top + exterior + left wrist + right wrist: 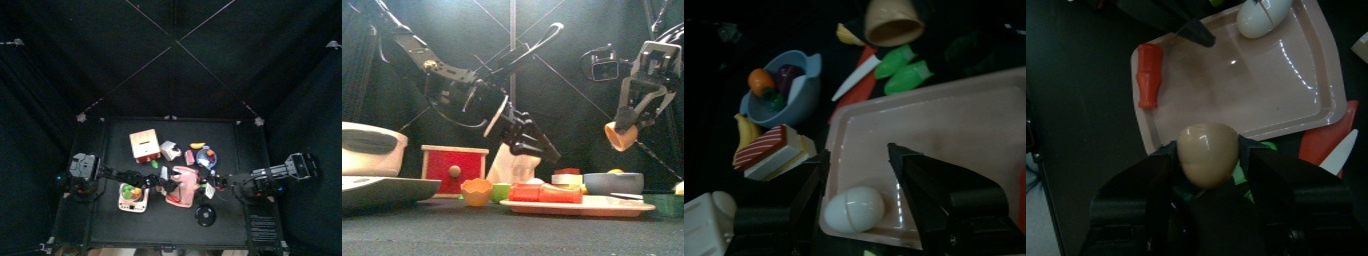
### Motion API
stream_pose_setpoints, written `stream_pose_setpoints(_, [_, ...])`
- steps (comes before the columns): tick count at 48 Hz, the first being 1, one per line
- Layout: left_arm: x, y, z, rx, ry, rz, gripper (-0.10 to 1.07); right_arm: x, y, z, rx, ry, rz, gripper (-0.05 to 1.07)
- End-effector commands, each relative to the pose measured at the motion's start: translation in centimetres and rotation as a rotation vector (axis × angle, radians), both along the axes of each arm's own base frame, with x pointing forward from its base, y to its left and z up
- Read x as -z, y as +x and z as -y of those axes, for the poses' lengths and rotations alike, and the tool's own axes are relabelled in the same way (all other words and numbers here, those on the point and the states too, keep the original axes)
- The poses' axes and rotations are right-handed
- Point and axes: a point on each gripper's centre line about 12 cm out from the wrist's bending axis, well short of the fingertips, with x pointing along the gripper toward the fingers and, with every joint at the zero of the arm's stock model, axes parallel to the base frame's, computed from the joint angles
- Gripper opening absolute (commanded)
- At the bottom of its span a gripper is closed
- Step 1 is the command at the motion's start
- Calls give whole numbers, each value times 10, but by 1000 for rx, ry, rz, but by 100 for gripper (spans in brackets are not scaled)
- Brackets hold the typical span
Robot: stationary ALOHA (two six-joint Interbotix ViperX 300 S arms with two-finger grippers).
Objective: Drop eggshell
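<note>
My right gripper (1208,165) is shut on a tan eggshell half (1207,140) and holds it in the air above the near end of a pink tray (1293,90). In the front view the eggshell (620,133) hangs well above the table in this gripper (627,122). My left gripper (855,160) is open and low over the same tray (965,110). A white egg piece (854,208) lies on the tray between its jaws. That piece also shows in the right wrist view (1267,15).
A red sausage-like piece (1149,72) lies at the tray's edge. A blue bowl (784,85) of toy food, a cake slice (771,150), a red drawer box (454,168), an orange cup (476,190) and a white pot (369,150) crowd the table.
</note>
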Motion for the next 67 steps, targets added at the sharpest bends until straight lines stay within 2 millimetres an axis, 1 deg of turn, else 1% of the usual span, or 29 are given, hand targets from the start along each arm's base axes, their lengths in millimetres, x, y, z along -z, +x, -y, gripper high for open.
stream_pose_setpoints(1, [-33, -2, -9, -93, -61, 118, 86, -13, 8, 0, -1, 3, 43, 48])
stream_pose_setpoints(8, [-53, -14, -12, -157, -113, 198, 86, -22, 18, -2, -4, 10, 77, 48])
stream_pose_setpoints(13, [-64, -26, -11, -172, -118, 248, 86, -26, 34, -4, -15, 4, 98, 48])
stream_pose_setpoints(17, [-69, -35, -11, -199, -153, 271, 85, -27, 48, -5, -27, -8, 105, 48])
stream_pose_setpoints(22, [-70, -48, -15, -265, -252, 293, 85, -27, 70, -3, -38, -41, 102, 48])
stream_pose_setpoints(28, [-68, -63, -19, -327, -351, 313, 85, -21, 96, -3, -55, -75, 88, 48])
stream_pose_setpoints(30, [-68, -67, -19, -328, -363, 318, 85, -17, 106, -3, -66, -90, 81, 48])
stream_pose_setpoints(39, [-74, -88, -18, -306, -365, 326, 85, -10, 138, -6, -83, -113, 76, 48])
stream_pose_setpoints(42, [-76, -99, -19, -313, -377, 328, 85, -9, 146, -7, -84, -117, 75, 48])
stream_pose_setpoints(48, [-74, -120, -23, -352, -415, 326, 85, -16, 161, -7, -80, -118, 98, 48])
stream_pose_setpoints(53, [-81, -136, -26, -362, -434, 348, 85, -17, 172, -6, -72, -120, 103, 50])
stream_pose_setpoints(56, [-81, -145, -26, -361, -437, 352, 85, -16, 178, -5, -64, -116, 102, 50])
stream_pose_setpoints(62, [-75, -166, -27, -355, -436, 337, 85, -6, 190, 1, -45, -118, 74, 51])
stream_pose_setpoints(67, [-75, -174, -26, -345, -438, 338, 85, 1, 196, 6, -24, -110, 55, 54])
